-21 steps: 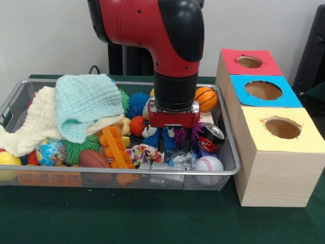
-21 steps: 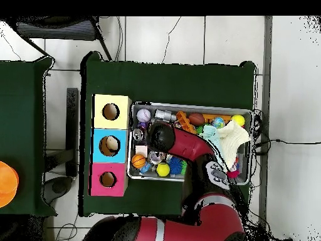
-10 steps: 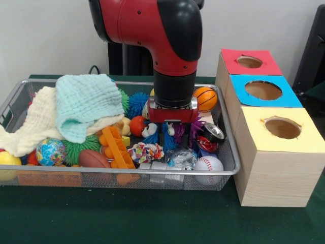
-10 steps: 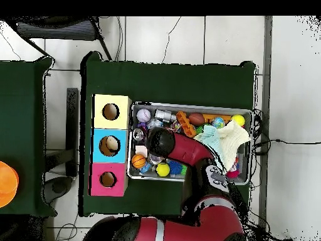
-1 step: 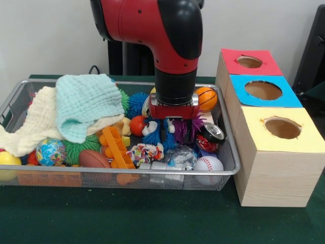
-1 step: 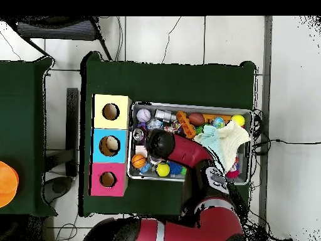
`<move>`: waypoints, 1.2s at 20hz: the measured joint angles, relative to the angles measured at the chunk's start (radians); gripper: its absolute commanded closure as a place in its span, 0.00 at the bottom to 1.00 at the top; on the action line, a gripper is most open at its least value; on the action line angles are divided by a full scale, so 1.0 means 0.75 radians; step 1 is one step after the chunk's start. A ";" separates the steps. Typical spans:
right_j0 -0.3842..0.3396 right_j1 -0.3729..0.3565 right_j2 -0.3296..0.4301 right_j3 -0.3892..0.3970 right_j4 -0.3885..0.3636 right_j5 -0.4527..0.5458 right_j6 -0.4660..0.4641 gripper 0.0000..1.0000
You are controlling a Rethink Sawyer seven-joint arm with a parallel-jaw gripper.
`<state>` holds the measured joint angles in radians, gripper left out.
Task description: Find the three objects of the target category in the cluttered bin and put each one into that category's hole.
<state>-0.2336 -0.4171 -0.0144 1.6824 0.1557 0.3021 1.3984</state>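
One baseball (image 5: 208,163) lies well right of the claw (image 5: 174,133).

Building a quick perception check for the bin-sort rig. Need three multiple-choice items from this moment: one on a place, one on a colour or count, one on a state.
1. Where does the baseball lie in the front view?
A. In the bin's near corner beside the yellow-topped box
B. On top of the cloths
C. Inside the red-topped box

2. How many boxes with holes stand beside the wire bin?
A. Two
B. Three
C. Four

3. How does the light green cloth lie?
A. Folded flat on the table outside the bin
B. Hanging from the gripper
C. Draped over the toys at one end of the bin

Answers: 1 A, it sits against the mesh next to the yellow-topped box. 2 B, the yellow-topped box, the blue-topped box and the red-topped box stand in a row. 3 C, it covers the pile, partly over the cream cloth.
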 measured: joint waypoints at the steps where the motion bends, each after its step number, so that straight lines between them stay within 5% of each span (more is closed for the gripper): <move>1: -0.002 0.000 0.003 0.003 0.003 0.000 0.000 0.00; 15: -0.044 0.014 0.084 0.063 0.024 -0.148 0.000 0.00; 19: -0.074 0.015 0.119 0.103 0.005 -0.269 0.000 0.00; 24: -0.103 0.013 0.151 0.198 -0.133 -0.555 0.006 0.00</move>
<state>-0.3112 -0.4076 0.0989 1.8307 0.0561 -0.1138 1.4031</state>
